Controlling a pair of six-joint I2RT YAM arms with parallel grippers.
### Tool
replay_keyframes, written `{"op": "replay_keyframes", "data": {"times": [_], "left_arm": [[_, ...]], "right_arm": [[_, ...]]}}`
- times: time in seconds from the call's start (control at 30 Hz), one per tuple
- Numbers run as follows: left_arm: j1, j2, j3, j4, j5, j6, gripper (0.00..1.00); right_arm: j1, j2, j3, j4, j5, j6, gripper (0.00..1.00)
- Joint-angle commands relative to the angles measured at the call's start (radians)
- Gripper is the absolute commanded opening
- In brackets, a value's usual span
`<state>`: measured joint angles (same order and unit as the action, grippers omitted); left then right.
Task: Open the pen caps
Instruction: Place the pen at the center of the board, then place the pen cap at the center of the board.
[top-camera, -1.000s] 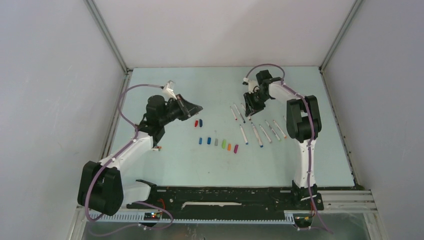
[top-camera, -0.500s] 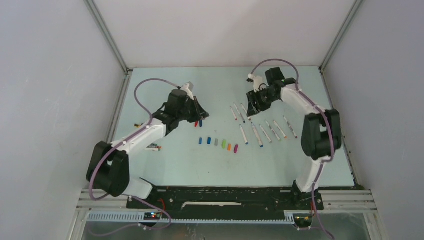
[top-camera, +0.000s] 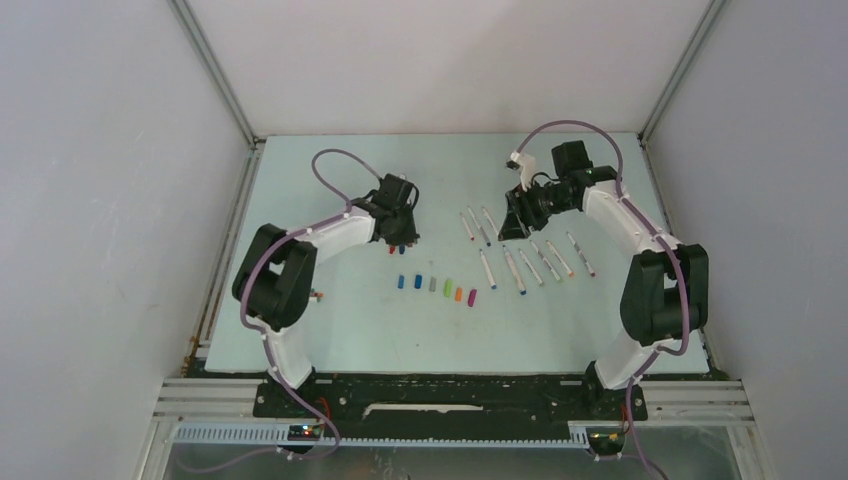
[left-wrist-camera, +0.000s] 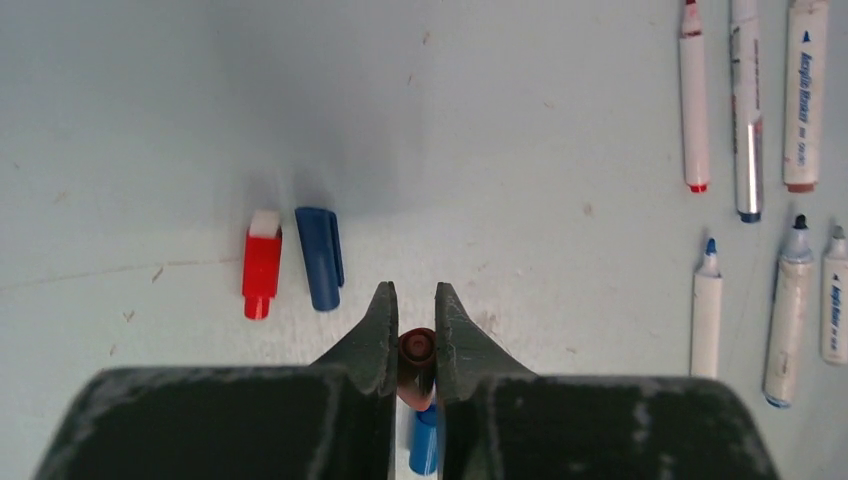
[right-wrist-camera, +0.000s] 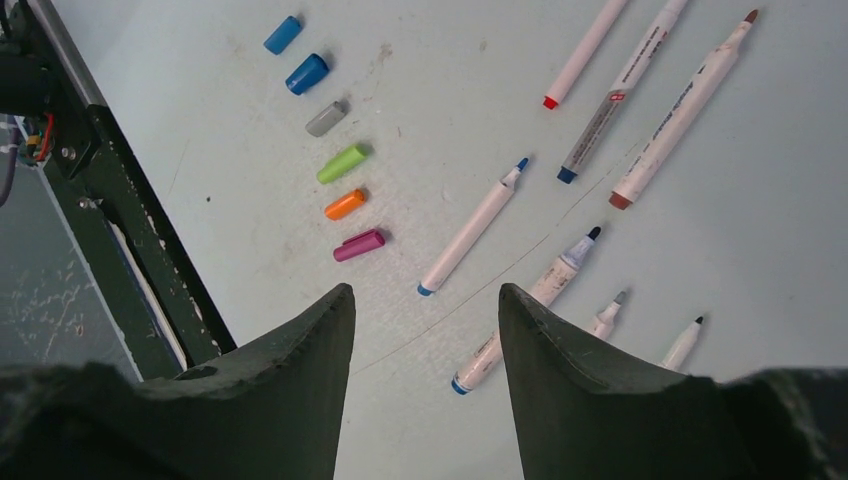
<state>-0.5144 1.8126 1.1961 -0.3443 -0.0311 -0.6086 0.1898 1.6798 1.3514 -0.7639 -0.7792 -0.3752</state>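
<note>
My left gripper (left-wrist-camera: 410, 290) is shut on a dark red pen cap (left-wrist-camera: 416, 349), held end-on just above the table. A red cap (left-wrist-camera: 262, 264) and a dark blue cap (left-wrist-camera: 320, 257) lie just ahead and to its left. Another blue cap (left-wrist-camera: 424, 441) shows below the jaws. In the top view the left gripper (top-camera: 400, 236) sits over these caps. My right gripper (right-wrist-camera: 425, 292) is open and empty, hovering above the uncapped white pens (right-wrist-camera: 473, 228). A row of caps (right-wrist-camera: 344, 163) in blue, grey, green, orange and magenta lies to its left, and also shows in the top view (top-camera: 448, 288).
Several uncapped white pens lie side by side right of centre (top-camera: 520, 268), and at the right of the left wrist view (left-wrist-camera: 745, 110). The black base rail (right-wrist-camera: 110, 190) runs along the table's near edge. White walls enclose the table on three sides.
The left arm has swung right, bringing its gripper down over the red and blue caps. The right arm has shifted right and its gripper has risen higher above the pens.
</note>
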Motion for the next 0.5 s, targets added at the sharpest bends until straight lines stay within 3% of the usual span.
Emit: {"op": "replay_keyframes", "data": {"times": [0.0,0.47], "left_arm": [[-0.001,0.051,0.117,-0.021,-0.051,0.031,0.12],[-0.001,0.139,0.168,-0.066,-0.054,0.044,0.23]], "right_arm": [[-0.004,0.012,-0.001,-0.008,-0.055,-0.031,0.57],[-0.028,0.022,-0.001,-0.009,-0.081,-0.027,0.57]]}}
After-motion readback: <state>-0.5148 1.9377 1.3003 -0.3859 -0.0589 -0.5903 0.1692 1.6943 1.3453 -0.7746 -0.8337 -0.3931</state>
